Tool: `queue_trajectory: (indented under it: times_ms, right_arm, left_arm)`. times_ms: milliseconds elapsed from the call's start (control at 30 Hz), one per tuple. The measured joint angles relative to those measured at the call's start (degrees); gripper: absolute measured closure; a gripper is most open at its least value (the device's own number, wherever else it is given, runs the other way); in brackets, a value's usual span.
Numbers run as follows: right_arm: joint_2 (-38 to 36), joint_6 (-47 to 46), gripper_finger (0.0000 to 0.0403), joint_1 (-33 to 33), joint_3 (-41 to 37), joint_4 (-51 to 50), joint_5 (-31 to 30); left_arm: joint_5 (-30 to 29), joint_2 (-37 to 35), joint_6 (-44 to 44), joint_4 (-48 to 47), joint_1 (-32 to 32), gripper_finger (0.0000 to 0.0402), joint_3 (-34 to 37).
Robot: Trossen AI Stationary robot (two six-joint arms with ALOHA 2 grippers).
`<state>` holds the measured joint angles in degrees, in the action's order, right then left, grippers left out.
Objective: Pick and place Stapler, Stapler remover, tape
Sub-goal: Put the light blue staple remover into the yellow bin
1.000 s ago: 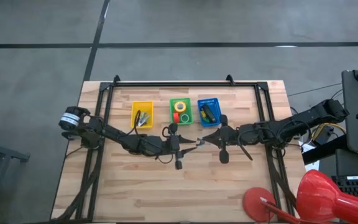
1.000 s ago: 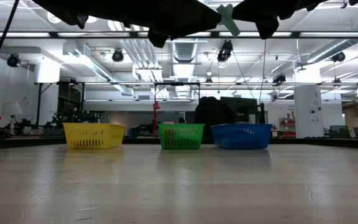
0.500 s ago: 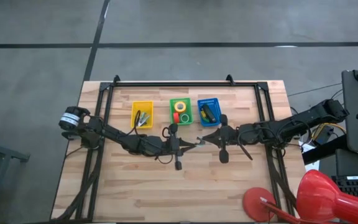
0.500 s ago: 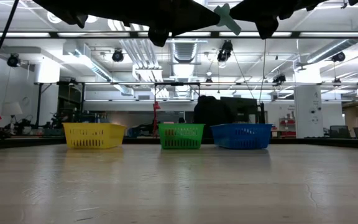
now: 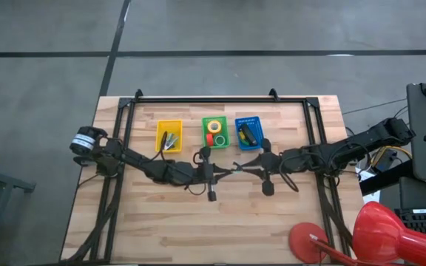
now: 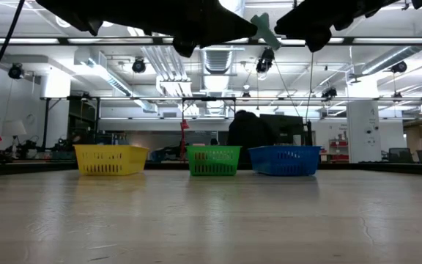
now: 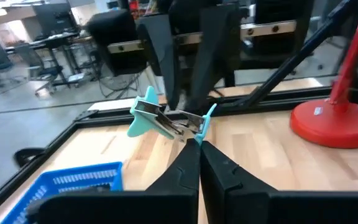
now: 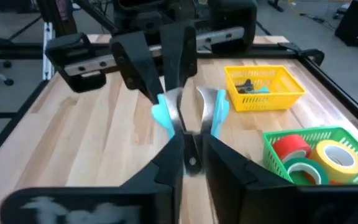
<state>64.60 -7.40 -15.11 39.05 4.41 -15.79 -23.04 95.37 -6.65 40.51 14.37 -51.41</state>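
High view: left claw (image 5: 226, 171) (image 5: 240, 168) clamped on one teal stapler remover (image 5: 234, 169) mid-table, right claw letting go.

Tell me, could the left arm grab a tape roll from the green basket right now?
Probably not: the left gripper is shut on the staple remover, though the open green basket sits near.

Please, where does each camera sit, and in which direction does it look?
High view: above the table, looking straight down; both arms show, left gripper meeting right gripper.
Low view: at table-top height, facing the green basket and room; arms cross the top.
Left wrist view: on that wrist, past its own fingers, toward the staple remover.
Right wrist view: likewise, facing the opposite way.
Shared: both wrist views show the staple remover.
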Motion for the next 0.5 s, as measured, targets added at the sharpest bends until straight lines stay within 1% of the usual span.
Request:
queue_trajectory:
  times_ms: [33,100,267,400,433,500]
  right_arm:
    - [0.0,-0.1,0.0330,0.0,0.0,-0.4,0.0]
    - [0.0,-0.1,0.0309,0.0,0.0,-1.2,0.0]
    - [0.0,-1.8,0.0266,0.0,-0.1,-3.1,0.0]
    - [-0.1,-2.4,0.0244,0.0,-0.1,-4.4,0.0]
    - [-0.1,-2.8,0.0240,0.0,-0.1,-4.5,-0.1]
    - [-0.1,-2.9,0.0235,0.0,-0.1,-4.7,-0.1]
  left_arm:
    - [-1.2,0.0,-0.1,-0.2,0.0,0.0400,0.0]
    - [-5.6,0.0,-0.8,-1.5,0.1,0.0400,0.0]
    - [-20.9,0.0,-0.5,-6.2,0.2,0.0400,0.0]
    - [-36.2,0.0,4.8,-11.7,0.2,0.0399,0.1]
    - [-38.9,0.0,6.3,-12.9,0.2,0.0399,0.1]
    - [-42.3,-0.1,8.0,-14.7,0.2,0.0399,0.1]
